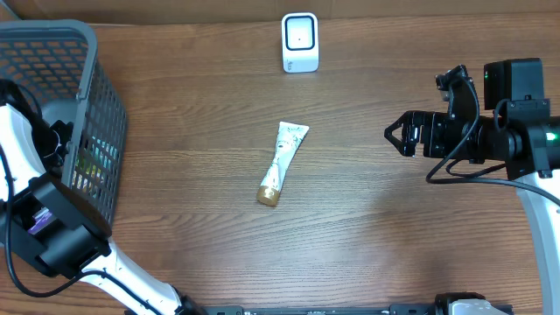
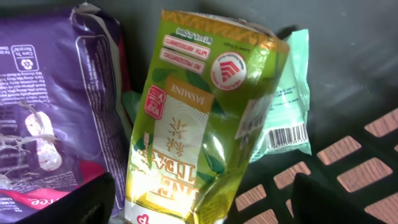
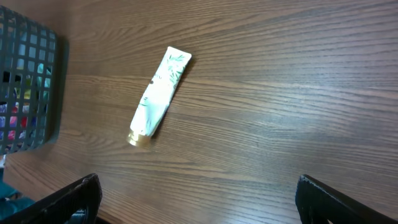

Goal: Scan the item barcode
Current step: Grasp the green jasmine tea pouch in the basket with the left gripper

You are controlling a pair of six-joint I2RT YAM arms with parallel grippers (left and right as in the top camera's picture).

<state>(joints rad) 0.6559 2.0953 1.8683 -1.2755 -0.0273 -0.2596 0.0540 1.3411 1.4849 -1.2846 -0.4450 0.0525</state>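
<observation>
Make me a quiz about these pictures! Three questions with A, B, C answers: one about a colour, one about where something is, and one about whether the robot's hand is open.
1. The shiny jasmine tea pouch inside the grey plastic mesh basket is: A red; B green; C blue.
2. The white squeeze tube with a gold cap lies: A in the basket; B hanging in the air; C flat on the brown wooden table.
3. The right gripper is: A open and empty; B shut on the tube; C shut on the pouch.

Answers: 1 B, the left wrist view shows its green print. 2 C, the overhead view shows it lying on bare wood. 3 A, its fingers stand wide apart with nothing between them.
</observation>
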